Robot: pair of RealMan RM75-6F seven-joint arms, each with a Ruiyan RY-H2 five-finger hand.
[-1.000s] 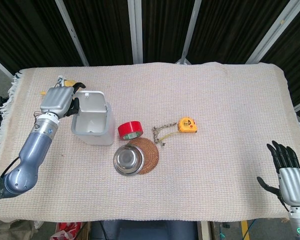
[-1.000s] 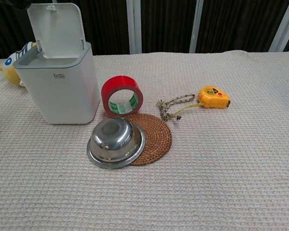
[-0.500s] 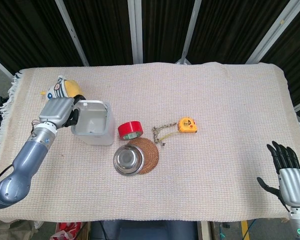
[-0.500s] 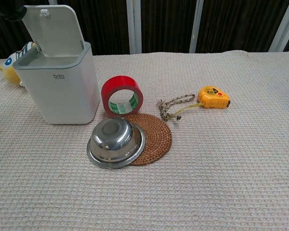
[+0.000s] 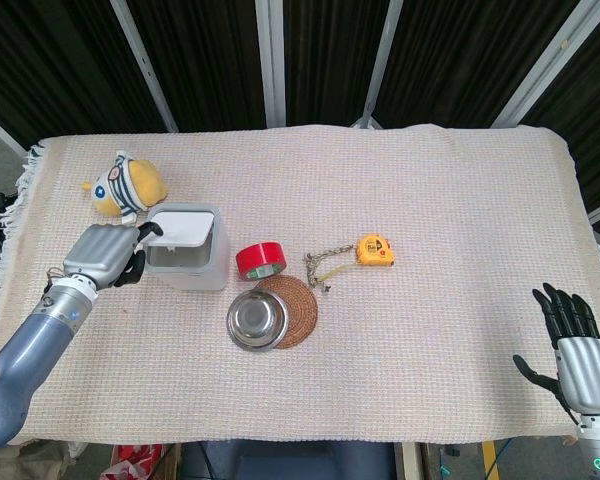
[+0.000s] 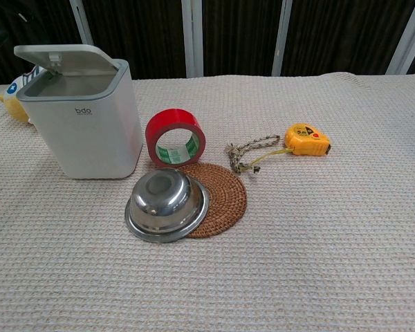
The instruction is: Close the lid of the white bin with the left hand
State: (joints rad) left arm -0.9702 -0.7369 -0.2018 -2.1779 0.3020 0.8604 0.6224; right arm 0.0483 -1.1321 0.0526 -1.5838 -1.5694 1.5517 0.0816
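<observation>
The white bin (image 5: 185, 250) stands at the table's left; in the chest view the white bin (image 6: 90, 124) has its lid (image 6: 66, 59) lowered almost flat, with a narrow gap still showing under its front edge. My left hand (image 5: 102, 256) is just left of the bin, fingers curled, with one fingertip (image 5: 150, 230) touching the lid's left edge (image 5: 158, 228). The chest view shows only a dark part of this hand, at its top left corner. My right hand (image 5: 583, 355) hovers at the near right corner, fingers spread and holding nothing.
A striped yellow plush toy (image 5: 125, 182) lies behind the bin. To the right of the bin are a red tape roll (image 5: 259, 259), a steel bowl (image 5: 256, 320) on a woven coaster (image 5: 298, 305), a chain (image 5: 325, 266) and a yellow tape measure (image 5: 375, 249).
The lid has swung down from upright to nearly flat. My left hand has moved toward me and down along the bin's left side, uncovering the plush toy. The right hand has stayed still.
</observation>
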